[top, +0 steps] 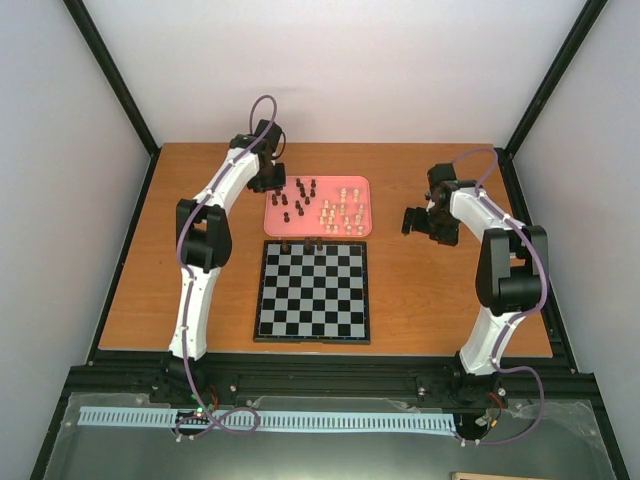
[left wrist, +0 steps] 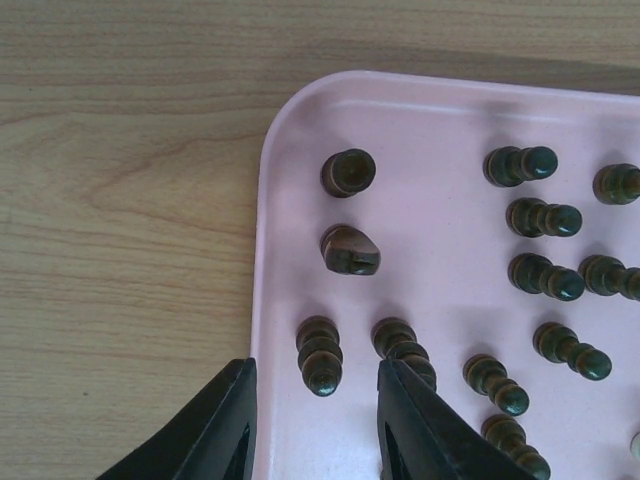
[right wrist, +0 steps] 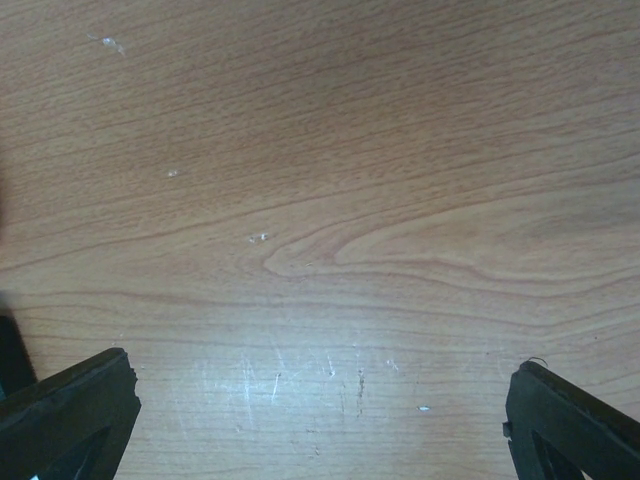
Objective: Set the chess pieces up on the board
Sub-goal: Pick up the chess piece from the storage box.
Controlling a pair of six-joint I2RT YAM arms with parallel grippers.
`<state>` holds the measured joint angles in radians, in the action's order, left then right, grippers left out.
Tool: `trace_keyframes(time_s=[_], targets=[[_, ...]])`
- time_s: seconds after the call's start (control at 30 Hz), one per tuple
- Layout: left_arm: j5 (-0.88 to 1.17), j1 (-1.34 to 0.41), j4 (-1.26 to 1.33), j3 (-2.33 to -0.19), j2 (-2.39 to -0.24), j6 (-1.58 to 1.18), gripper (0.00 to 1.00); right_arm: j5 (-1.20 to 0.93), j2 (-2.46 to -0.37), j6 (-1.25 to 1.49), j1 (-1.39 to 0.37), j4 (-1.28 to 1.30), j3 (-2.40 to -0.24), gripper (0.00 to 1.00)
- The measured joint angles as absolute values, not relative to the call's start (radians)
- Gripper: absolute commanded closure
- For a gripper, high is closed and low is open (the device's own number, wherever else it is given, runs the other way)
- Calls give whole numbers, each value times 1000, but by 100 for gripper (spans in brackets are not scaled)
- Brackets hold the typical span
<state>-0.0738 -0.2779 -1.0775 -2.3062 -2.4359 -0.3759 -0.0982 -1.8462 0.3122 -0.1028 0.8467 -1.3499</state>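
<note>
L gripper (left wrist: 315, 395) hangs over left end of pink tray (left wrist: 262, 200). Jaws are partly apart, straddling one dark pawn (left wrist: 321, 358) w/ a gap each side, so no grip yet. Neighbour piece (left wrist: 400, 345) sits just beside one finger. R gripper (right wrist: 320, 400) is wide apart, empty, over bare table (right wrist: 320, 150). Board (top: 312, 290) has only a few dark pieces (top: 313, 243) on its far row; cream pieces (top: 343, 212) are on the tray. Step looks like: pick next dark piece. Next move needs a pinch w/o nudging the neighbour, a straight lift, then carry to board.
</note>
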Motion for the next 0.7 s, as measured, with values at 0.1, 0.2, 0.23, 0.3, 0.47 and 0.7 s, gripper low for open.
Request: trace_keyframes(time_s=[0.1, 0.2, 0.23, 0.3, 0.47, 0.7], targets=[[-70, -278, -1078, -2306, -2440, -381, 64, -100, -1855, 312, -103, 848, -1353, 0], [-60, -276, -1077, -2306, -2455, -389, 67, -101, -1861, 312, -103, 853, -1357, 0], [-56, -276, -1077, -2306, -2463, -392, 67, -101, -1864, 312, -103, 857, -1361, 0], [-44, -275, -1077, -2306, -2479, -398, 67, -100, -1869, 312, -103, 862, -1367, 0], [-25, -272, -1077, -2306, -2498, -408, 70, -98, -1869, 312, -103, 868, -1368, 0], [-23, -269, -1077, -2306, -2500, -424, 77, -97, -1877, 311, -103, 870, -1369, 0]])
